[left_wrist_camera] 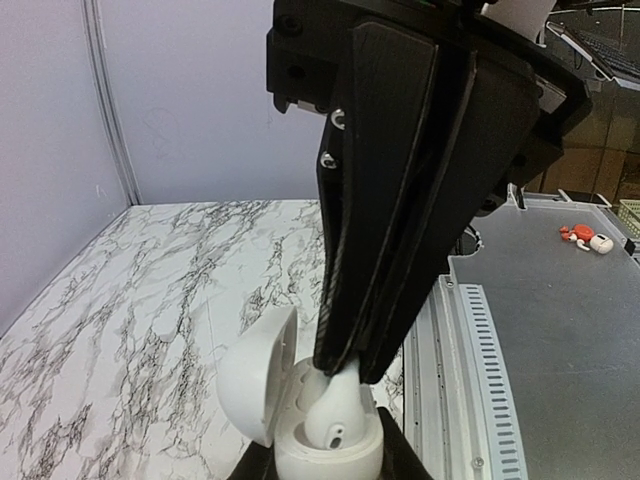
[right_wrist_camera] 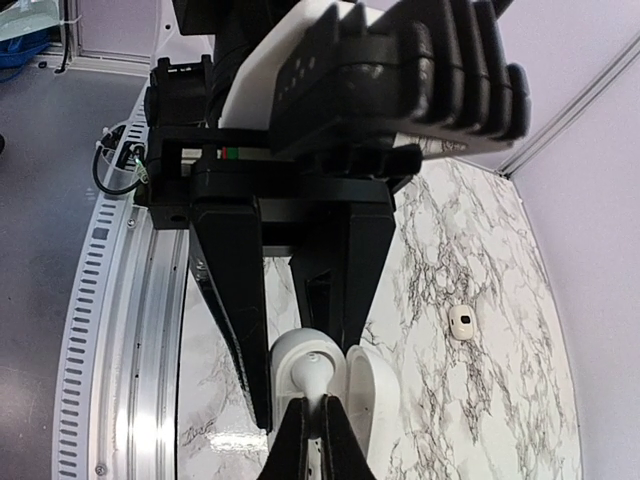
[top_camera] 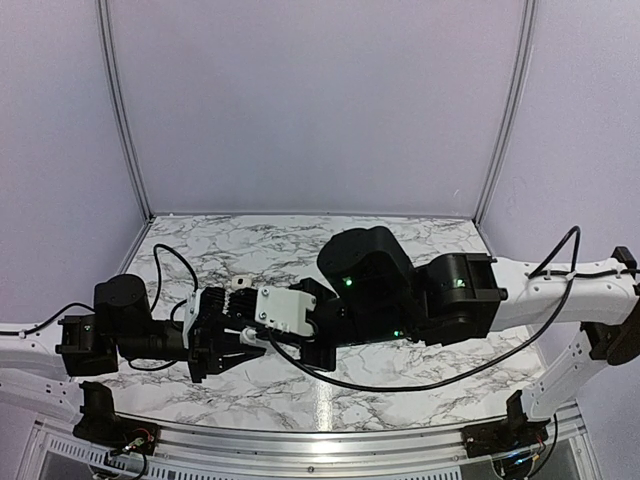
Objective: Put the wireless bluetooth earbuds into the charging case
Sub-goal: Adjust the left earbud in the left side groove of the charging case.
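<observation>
My left gripper [left_wrist_camera: 324,464] is shut on the white charging case [left_wrist_camera: 300,455] and holds it upright, lid [left_wrist_camera: 254,389] open to the left. My right gripper [right_wrist_camera: 318,405] is shut on the stem of a white earbud [right_wrist_camera: 311,373], whose rounded head sits in a socket of the case [right_wrist_camera: 283,351]. In the left wrist view the earbud [left_wrist_camera: 336,419] stands tilted in the near socket under the right gripper [left_wrist_camera: 350,370]. A small white, rounded square thing with a dark middle lies on the marble, apart from the case. In the top view both grippers [top_camera: 240,330] meet at centre left and hide the case.
The marble table [top_camera: 400,250] is closed in by lilac booth walls. A slotted metal base plate [left_wrist_camera: 520,340] runs along the near edge, with a small red and white item [left_wrist_camera: 585,237] on it. A black cable [top_camera: 400,385] loops under the right arm.
</observation>
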Robot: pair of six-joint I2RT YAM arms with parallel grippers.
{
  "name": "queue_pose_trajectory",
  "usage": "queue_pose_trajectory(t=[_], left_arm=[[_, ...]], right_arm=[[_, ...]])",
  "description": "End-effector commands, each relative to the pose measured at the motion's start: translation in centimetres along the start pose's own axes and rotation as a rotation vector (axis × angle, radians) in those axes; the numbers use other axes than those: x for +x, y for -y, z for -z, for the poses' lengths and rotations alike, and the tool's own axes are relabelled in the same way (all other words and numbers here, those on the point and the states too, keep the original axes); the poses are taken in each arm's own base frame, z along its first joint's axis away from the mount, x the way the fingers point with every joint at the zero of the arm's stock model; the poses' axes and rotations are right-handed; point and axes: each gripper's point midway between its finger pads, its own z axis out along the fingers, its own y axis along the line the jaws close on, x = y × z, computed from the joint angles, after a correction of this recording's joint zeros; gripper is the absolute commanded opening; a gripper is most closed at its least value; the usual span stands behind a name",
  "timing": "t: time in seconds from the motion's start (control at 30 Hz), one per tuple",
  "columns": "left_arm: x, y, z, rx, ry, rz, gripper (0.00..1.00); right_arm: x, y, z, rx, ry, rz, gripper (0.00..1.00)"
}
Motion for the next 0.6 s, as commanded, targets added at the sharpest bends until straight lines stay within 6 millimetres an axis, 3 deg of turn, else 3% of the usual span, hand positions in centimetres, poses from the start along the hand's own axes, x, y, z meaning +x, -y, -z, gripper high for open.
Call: queue_pose_trajectory(t=[0.0, 0.57], left_arm=[[-2.1, 0.3, 0.7, 0.01, 0.084, -0.02, 0.0], [-2.3, 1.6, 0.3, 0.096, 0.082, -0.025, 0.0]], right_arm=[[1.1, -0.9, -0.7, -0.055, -0.043, -0.003, 0.0], [2.9, -2.6, -3.2, -0.154, -0.136, 0.01, 0.0]])
